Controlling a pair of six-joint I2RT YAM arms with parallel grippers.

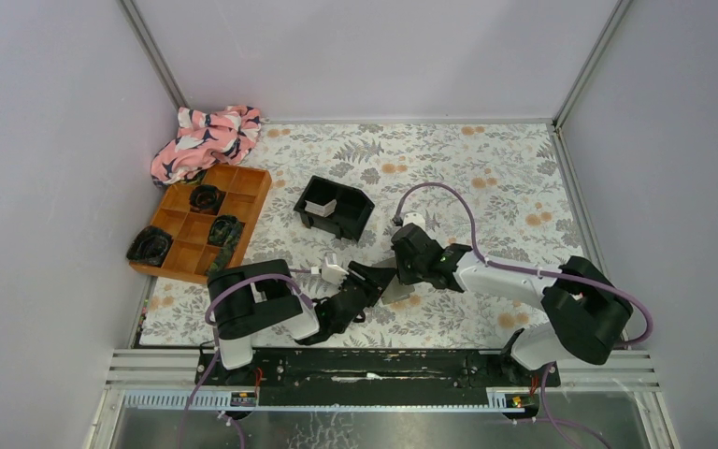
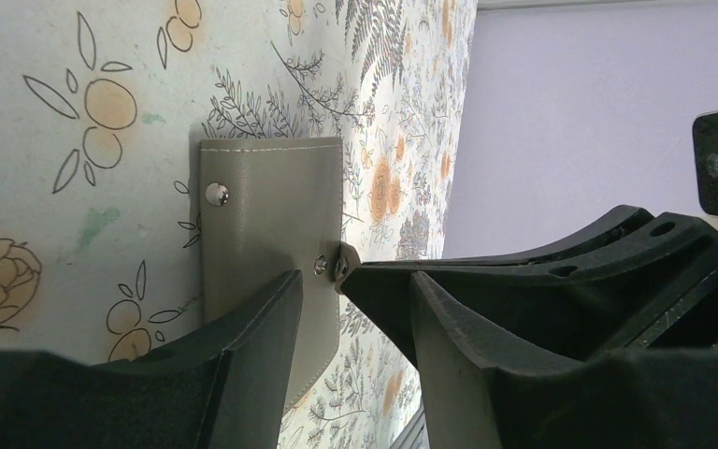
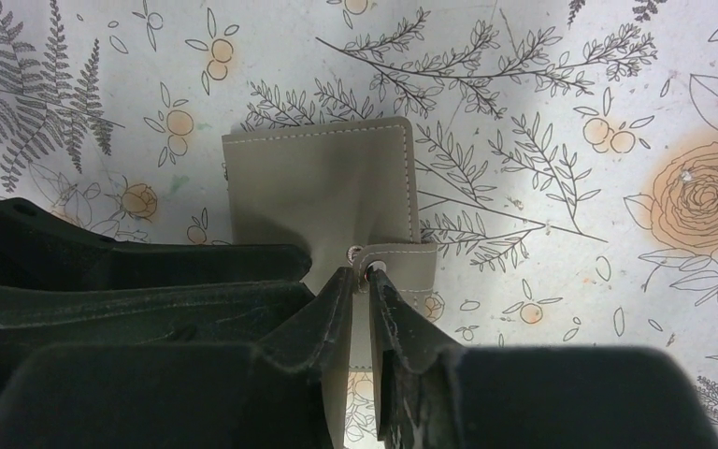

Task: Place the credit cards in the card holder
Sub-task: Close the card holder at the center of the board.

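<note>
Right gripper (image 3: 363, 273) clamped narrow on right edge of grey card holder (image 3: 323, 187), flat on counter (image 3: 570, 112), frame centre. Left gripper (image 2: 355, 285) part-open, one finger (image 2: 252, 327) over holder's lower part.

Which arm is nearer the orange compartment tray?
Left. The left tool lies right of the orange tray, at the card holder; the right tool pinches its tab from farther right.
</note>
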